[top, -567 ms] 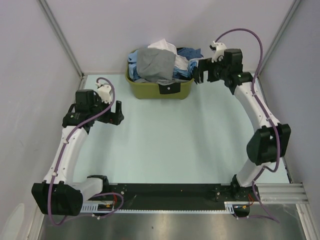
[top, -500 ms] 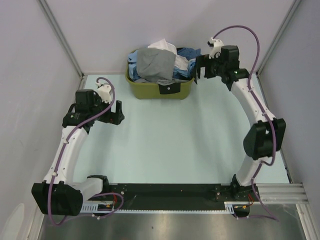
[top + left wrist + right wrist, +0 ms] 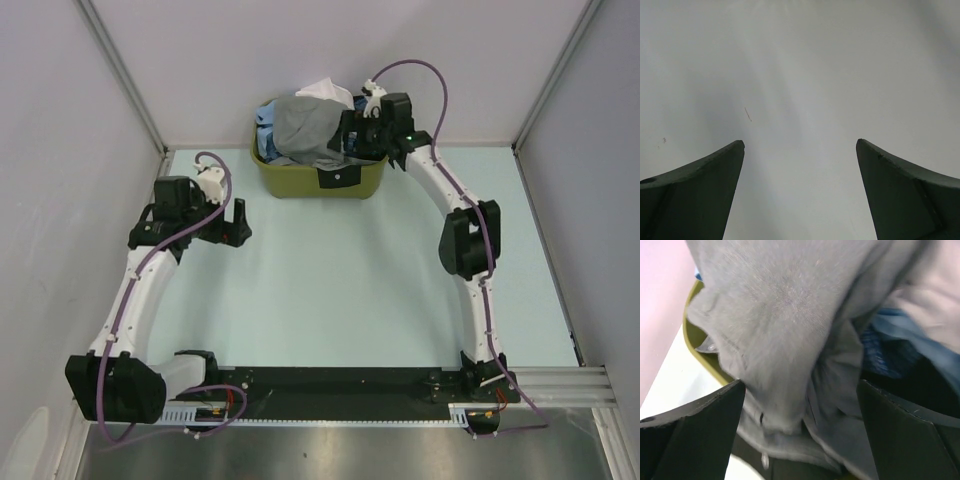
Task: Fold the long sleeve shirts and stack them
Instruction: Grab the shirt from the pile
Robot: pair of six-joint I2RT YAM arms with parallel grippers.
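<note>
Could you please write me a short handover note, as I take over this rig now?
Left end effector: open, empty, above the table.
Right end effector: open, over the olive basket, with the grey shirt right ahead of its jaws, not gripped.
Shirts: all heaped in the basket, the grey shirt on top, a white shirt and a blue shirt beside it.
Done: nothing folded or stacked.
Left: lift out the grey shirt, fold it, then the others.

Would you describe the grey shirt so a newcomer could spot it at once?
At the far edge of the table stands an olive-green basket heaped with shirts. The grey shirt lies on top, draped toward the front rim. It alone is mid-grey, among a white shirt and blue shirts.
</note>
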